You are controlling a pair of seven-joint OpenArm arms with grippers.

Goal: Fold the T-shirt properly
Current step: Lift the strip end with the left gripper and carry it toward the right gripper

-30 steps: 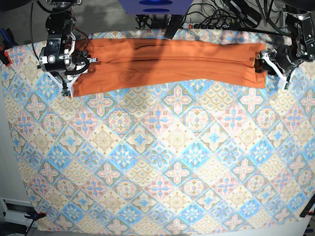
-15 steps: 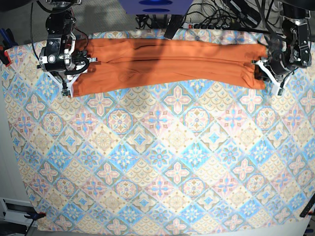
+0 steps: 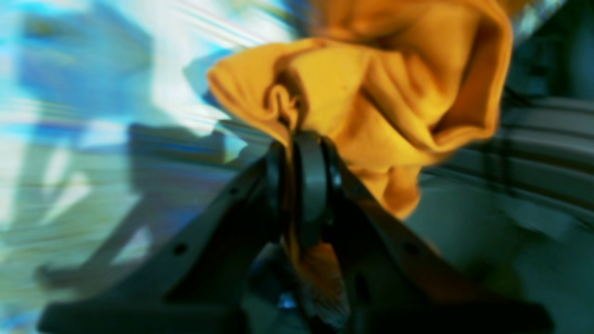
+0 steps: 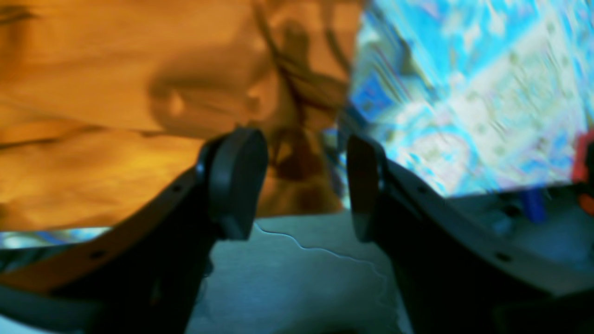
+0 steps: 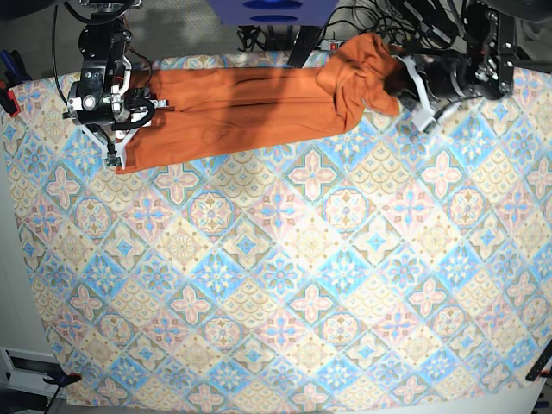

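The orange T-shirt (image 5: 241, 108) lies as a long band along the far edge of the patterned tablecloth (image 5: 285, 259). My left gripper (image 5: 404, 82) is shut on the shirt's right end, which hangs bunched (image 5: 358, 73) above the band. The left wrist view shows the jaws (image 3: 301, 153) pinching orange fabric (image 3: 371, 93). My right gripper (image 5: 116, 147) stands at the shirt's left end. In the right wrist view it (image 4: 301, 185) is open, its fingers (image 4: 236, 181) apart over the shirt's edge (image 4: 116, 116) with no cloth between them. No white tag shows.
Cables and a power strip (image 5: 379, 39) lie behind the table's far edge, with a blue object (image 5: 272, 10) at top centre. A red clamp (image 5: 9, 99) sits at the left edge. The tablecloth (image 4: 464, 93) shows beside the shirt in the right wrist view.
My left gripper has lifted the shirt's right end and carried it leftward over the band, bunching the cloth. The right arm has barely moved.
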